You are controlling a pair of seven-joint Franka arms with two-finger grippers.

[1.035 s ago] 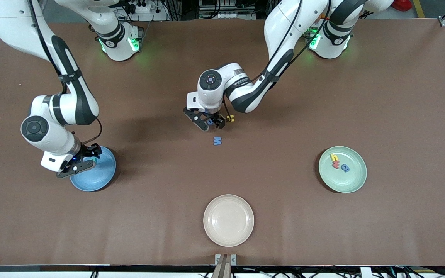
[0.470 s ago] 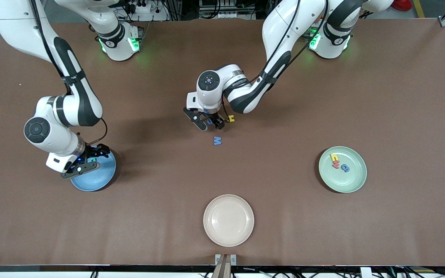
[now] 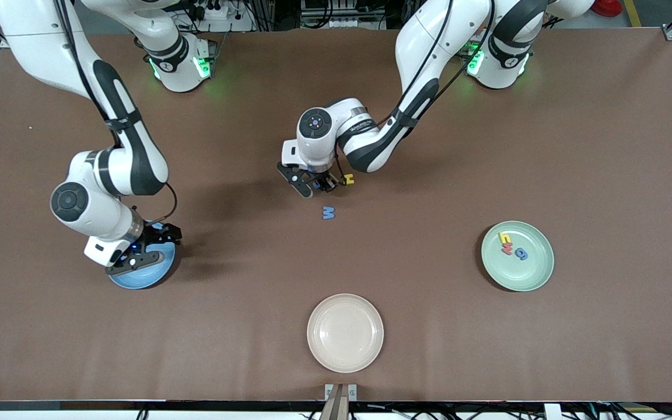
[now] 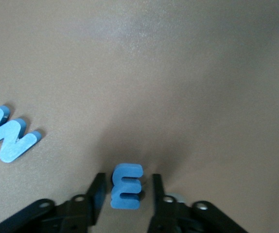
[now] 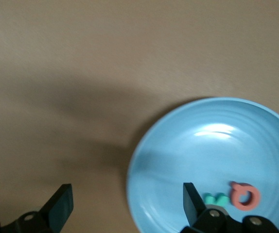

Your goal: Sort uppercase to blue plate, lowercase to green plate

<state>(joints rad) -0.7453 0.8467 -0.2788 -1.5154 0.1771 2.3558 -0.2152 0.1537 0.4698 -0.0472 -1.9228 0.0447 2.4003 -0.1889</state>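
My left gripper (image 4: pixel 126 194) is closing on the blue e (image 4: pixel 126 186), my arm hiding it from the front; my right gripper (image 5: pixel 125 201) gapes over the blue plate (image 5: pixel 178 145), R (image 5: pixel 215 199) half-hidden.

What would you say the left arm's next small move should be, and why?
Probably finish closing, then lift straight up: the left gripper has its fingers on both sides of the blue e, which rests on the table; the green plate is its likely destination.

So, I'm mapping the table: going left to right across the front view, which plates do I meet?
Blue plate → cream plate → green plate.
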